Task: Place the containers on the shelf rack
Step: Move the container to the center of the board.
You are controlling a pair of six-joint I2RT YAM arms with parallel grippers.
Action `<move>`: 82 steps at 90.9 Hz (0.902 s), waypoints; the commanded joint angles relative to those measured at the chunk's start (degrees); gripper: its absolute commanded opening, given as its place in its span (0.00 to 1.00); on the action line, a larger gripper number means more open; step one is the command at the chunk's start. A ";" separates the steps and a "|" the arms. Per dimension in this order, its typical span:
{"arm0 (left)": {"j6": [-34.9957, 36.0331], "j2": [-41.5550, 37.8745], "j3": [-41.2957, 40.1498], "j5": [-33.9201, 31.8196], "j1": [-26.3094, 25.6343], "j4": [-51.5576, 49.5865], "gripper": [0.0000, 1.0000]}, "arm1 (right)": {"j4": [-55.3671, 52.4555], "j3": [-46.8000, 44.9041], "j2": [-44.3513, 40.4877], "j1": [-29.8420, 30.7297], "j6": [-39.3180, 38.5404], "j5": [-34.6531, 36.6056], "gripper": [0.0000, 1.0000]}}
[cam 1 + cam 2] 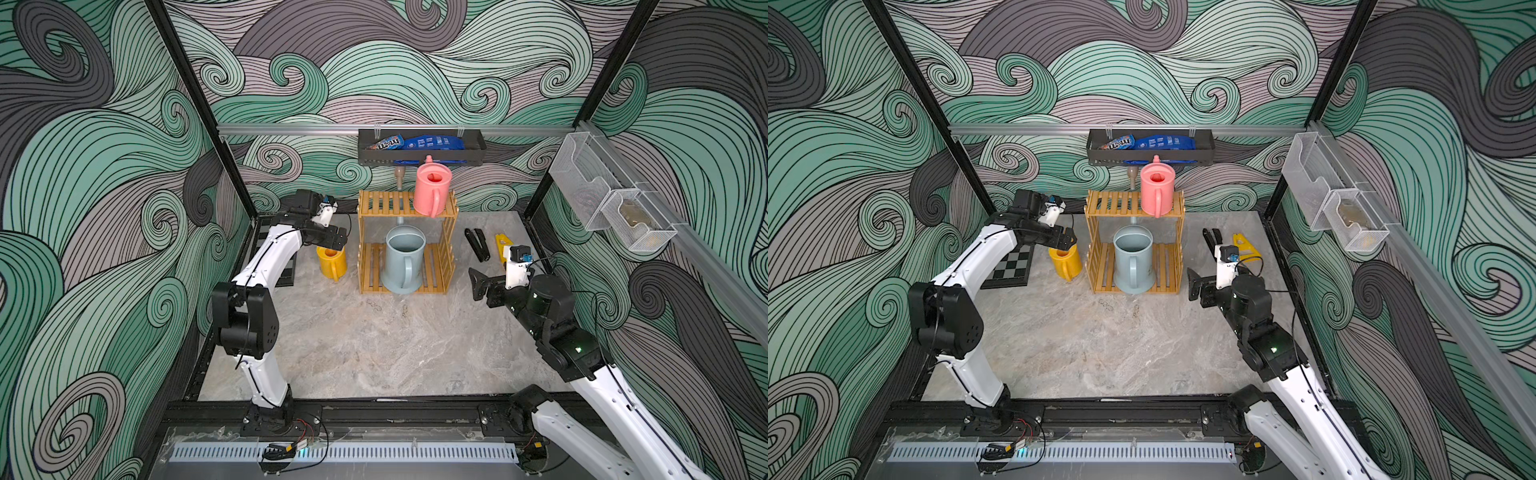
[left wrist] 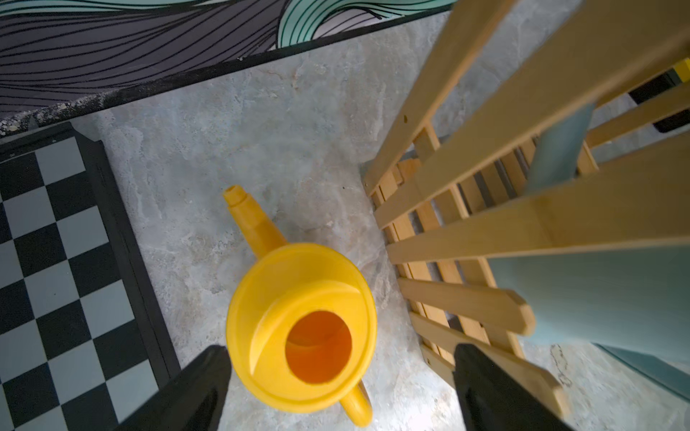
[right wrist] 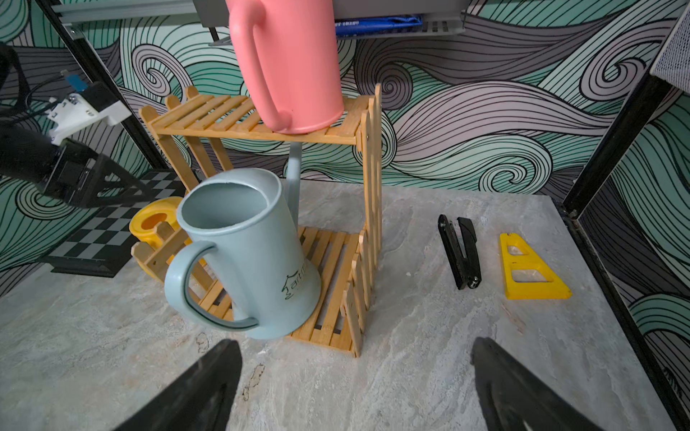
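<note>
The yellow container point(image 1: 331, 262) point(image 2: 302, 328) stands upright on the table just left of the shelf rack point(image 1: 386, 203) point(image 2: 485, 231). My left gripper point(image 1: 338, 239) point(image 2: 339, 350) hovers over it, open, one finger on each side and neither touching. The pink container point(image 1: 432, 189) point(image 3: 291, 67) stands on the rack's top tier at the right. On the lower tier sits the large pale blue container point(image 1: 403, 259) point(image 3: 246, 253), handle towards the front. My right gripper point(image 1: 478, 284) point(image 3: 356, 345) is open and empty over bare table, right of the rack.
A chessboard point(image 1: 1011, 266) point(image 2: 56, 261) lies left of the yellow can. A black stapler point(image 3: 461, 250) and a yellow triangular piece point(image 3: 530, 268) lie right of the rack. A black wall tray of snack bags point(image 1: 419, 149) hangs above the rack. Mesh baskets point(image 1: 611, 199) hang on the right wall.
</note>
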 commanded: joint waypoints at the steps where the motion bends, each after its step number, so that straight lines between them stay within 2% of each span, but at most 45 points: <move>1: -2.95 3.96 5.68 -1.49 0.99 -1.96 0.95 | -1.79 -0.55 -1.80 -0.28 0.24 1.33 0.99; 25: -5.17 15.03 16.76 -2.06 1.50 -7.53 0.89 | -2.77 -3.00 -4.31 -0.37 -0.23 1.77 0.99; 44: -5.18 20.16 21.35 -1.55 1.75 -11.60 0.72 | -2.52 -3.59 -4.78 -0.37 -0.60 1.00 0.99; 60: -7.01 18.94 18.39 -0.90 1.72 -13.21 0.69 | -2.49 -4.49 -5.79 -0.37 -1.39 1.10 0.99; 82: -9.30 11.09 5.34 2.41 1.66 -7.64 0.66 | -1.91 -5.72 -6.38 -0.37 -1.43 -0.38 0.99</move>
